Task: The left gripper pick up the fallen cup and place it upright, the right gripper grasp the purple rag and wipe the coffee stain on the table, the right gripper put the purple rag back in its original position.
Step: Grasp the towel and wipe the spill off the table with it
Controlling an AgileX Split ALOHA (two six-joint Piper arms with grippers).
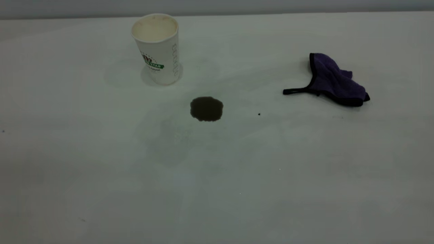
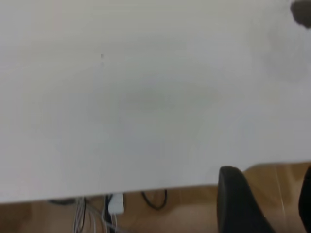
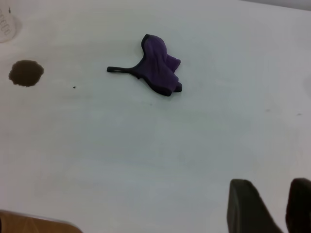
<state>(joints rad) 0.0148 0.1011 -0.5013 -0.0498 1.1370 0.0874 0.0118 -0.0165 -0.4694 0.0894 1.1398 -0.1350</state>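
A: Status on the cup [image 1: 156, 47]?

B: Upright on the table [image 1: 101, 176], left of centre, mouth up, cream inside showing. Green band and logo face the exterior camera. Nothing is touching it.

A: Coffee stain [image 1: 206, 108]?

B: There as a roundish dark brown puddle, near-right of the cup and clear of it. Tiny black speck [image 1: 259, 114] sits to its right, separate from the puddle.

A: Purple rag [image 1: 335, 81]?

B: Bunched up on the right side of the table, well apart from the stain. Black trim along the edge, thin loop strap trailing left toward the stain. No contact with either arm.

A: Grippers?

B: Neither appears in the exterior view. Right gripper [image 3: 272, 206]: its wrist camera shows two dark fingers with a clear gap between them, so spread apart, nothing in between. It hangs over bare table, well short of the rag; rag, stain and the cup's edge all show farther off in that view. Left gripper [image 2: 272, 201]: one dark finger [image 2: 238, 199] plus a sliver of the other at the frame edge, wide gap, holding nothing. It sits at the table's edge, with wood floor and cables [image 2: 97, 213] visible below.
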